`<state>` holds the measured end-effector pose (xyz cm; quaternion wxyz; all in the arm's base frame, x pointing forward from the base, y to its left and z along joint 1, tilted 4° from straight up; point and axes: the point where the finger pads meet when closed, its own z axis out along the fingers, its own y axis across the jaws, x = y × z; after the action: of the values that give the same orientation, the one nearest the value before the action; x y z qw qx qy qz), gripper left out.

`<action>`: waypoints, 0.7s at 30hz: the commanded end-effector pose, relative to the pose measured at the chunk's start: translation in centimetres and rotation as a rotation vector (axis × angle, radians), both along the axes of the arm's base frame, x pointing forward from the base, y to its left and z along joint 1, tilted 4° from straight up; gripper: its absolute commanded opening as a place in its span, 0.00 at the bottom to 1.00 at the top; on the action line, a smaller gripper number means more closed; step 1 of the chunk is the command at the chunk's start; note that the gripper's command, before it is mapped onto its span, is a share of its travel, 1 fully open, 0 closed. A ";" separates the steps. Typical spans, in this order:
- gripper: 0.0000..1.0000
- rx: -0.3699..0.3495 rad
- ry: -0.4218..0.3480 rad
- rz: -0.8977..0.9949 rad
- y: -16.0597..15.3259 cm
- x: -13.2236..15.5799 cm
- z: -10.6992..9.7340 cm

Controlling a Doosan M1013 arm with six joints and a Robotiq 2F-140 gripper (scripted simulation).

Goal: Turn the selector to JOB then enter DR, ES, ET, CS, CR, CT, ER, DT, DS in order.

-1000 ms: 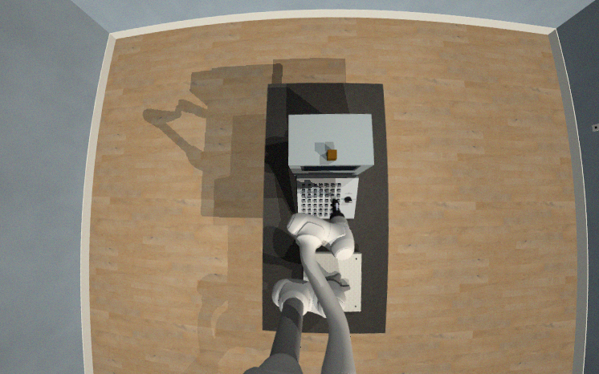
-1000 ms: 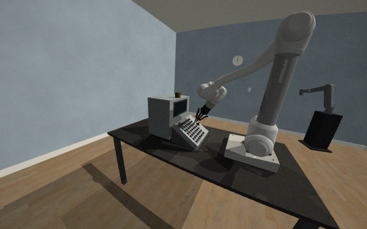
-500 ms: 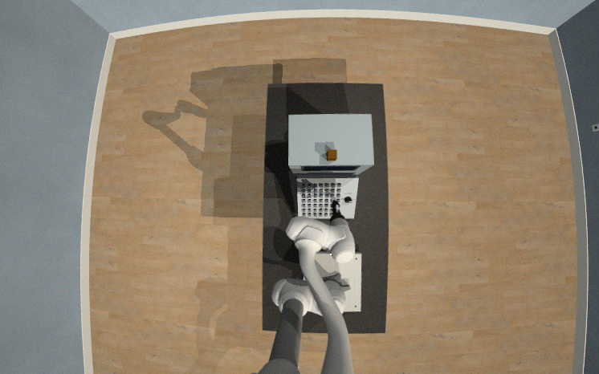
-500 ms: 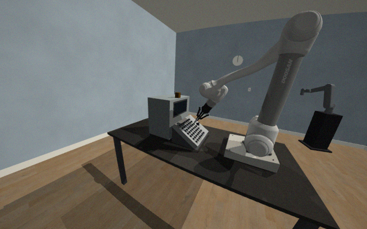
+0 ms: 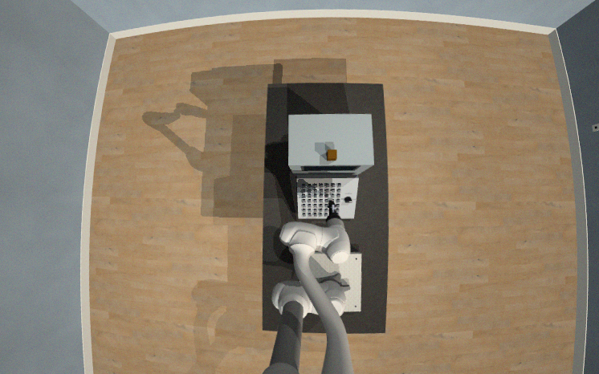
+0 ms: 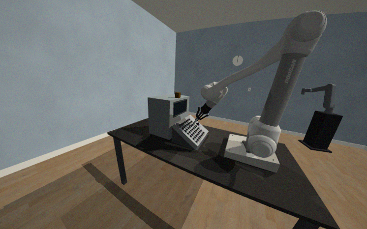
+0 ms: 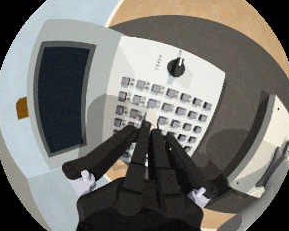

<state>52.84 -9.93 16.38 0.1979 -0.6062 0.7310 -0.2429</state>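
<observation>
The grey machine [image 5: 331,141] stands on the dark table with a sloped white keypad panel [image 5: 327,198] in front of it. The panel holds a grid of several dark keys [image 7: 159,115] and a black selector knob [image 7: 176,65] at its right end; the knob also shows in the top view [image 5: 347,199]. One key, right at my fingertips, looks lit. The key names are too small to read. My gripper [image 7: 149,116] is shut and empty, its fingertips together right over the keys in the right half of the grid, seen also from above [image 5: 331,205] and from the side [image 6: 198,121].
A dark screen [image 7: 62,97] faces me on the machine front. A small orange block [image 5: 332,155] sits on the machine's top. My arm's white base plate [image 6: 250,153] sits on the table just in front of the keypad. A second small arm on a black stand [image 6: 321,125] is at the far wall.
</observation>
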 end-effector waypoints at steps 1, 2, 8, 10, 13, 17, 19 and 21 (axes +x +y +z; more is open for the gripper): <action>0.00 0.000 0.000 -0.002 1.0 0.2 0.0; 0.00 0.000 0.000 -0.002 1.2 0.2 0.0; 0.00 0.000 0.000 -0.002 1.4 0.3 0.0; 0.00 0.000 0.000 -0.002 1.4 0.3 0.0; 0.00 0.000 0.000 -0.002 1.4 0.4 -0.2; 0.00 0.000 0.000 -0.002 1.3 0.7 -0.6; 0.00 0.000 0.000 -0.002 1.3 0.9 -0.9; 0.00 0.000 0.000 -0.002 1.2 1.1 -1.2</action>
<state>53.79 -8.68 15.39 0.1976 -0.6054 0.7317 -0.2430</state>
